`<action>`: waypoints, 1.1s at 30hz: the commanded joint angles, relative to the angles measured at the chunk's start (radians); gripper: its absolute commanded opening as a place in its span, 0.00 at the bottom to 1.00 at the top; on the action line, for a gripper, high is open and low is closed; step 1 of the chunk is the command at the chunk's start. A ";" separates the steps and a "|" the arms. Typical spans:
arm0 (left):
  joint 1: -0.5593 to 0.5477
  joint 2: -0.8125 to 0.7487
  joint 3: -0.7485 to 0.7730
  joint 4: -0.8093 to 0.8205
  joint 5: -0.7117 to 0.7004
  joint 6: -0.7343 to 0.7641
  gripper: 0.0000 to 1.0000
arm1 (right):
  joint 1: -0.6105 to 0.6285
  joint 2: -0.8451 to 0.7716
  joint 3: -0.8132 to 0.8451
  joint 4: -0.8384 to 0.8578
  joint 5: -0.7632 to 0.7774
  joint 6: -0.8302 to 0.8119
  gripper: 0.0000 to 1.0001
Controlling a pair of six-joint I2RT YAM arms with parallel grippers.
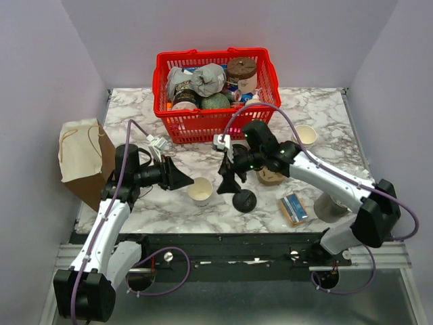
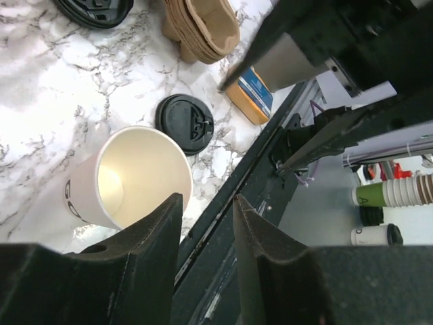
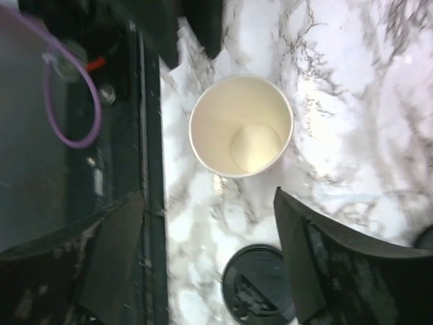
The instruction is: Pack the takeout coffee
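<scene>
Two open pincers are flanking the takeout coffee [image 1: 201, 190], which is standing upright on the marble table [image 1: 318, 115] near its front edge, between the arms. It is wearing no lid, and its pale inside is showing empty.

The left gripper [image 2: 206, 203] is hanging just beside the cup's rim, its dark fingers parted a little with nothing between them. The right gripper [image 3: 208, 196] is hovering above the cup with jaws spread wide, likewise gripping nothing. A black lid [image 1: 244, 200] is lying flat on the marble just beside the cup, apart from it.

Judging by its thin paper wall, the cup is probably going to feel very light, tip easily and dent under a hard squeeze. The rolled rim is likely its stiffest part, so a gentle pinch across the side wall just under that rim is looking safest.

The cup is tapering downward, cream-white and matte, with dark print on its side. The lid is glossy moulded plastic, round and ridged. Grey veins are running through the shiny white marble. A red basket [image 1: 210, 116] of plastic lattice is sitting at the back, and a brown paper bag [image 1: 81, 159] is standing open at the left.
</scene>
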 commanded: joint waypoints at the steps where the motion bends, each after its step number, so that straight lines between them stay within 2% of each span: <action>1: 0.005 0.015 0.070 -0.002 -0.049 0.041 0.46 | 0.048 -0.112 -0.075 -0.133 0.141 -0.327 0.82; 6: 0.005 0.066 0.143 -0.001 -0.059 0.097 0.48 | 0.106 -0.194 -0.232 -0.160 0.289 -0.457 0.75; 9: 0.007 0.089 0.182 0.004 -0.069 0.109 0.48 | 0.117 -0.225 -0.299 -0.167 0.349 -0.502 0.75; 17: 0.004 0.114 0.239 0.012 -0.061 0.131 0.50 | 0.114 -0.190 -0.322 -0.175 0.518 -0.480 1.00; 25: 0.005 0.120 0.236 0.067 -0.058 0.097 0.50 | 0.077 -0.071 -0.230 -0.226 0.495 -0.431 1.00; 33: 0.004 0.123 0.227 0.059 -0.050 0.101 0.50 | 0.066 0.083 -0.114 -0.311 0.442 -0.464 1.00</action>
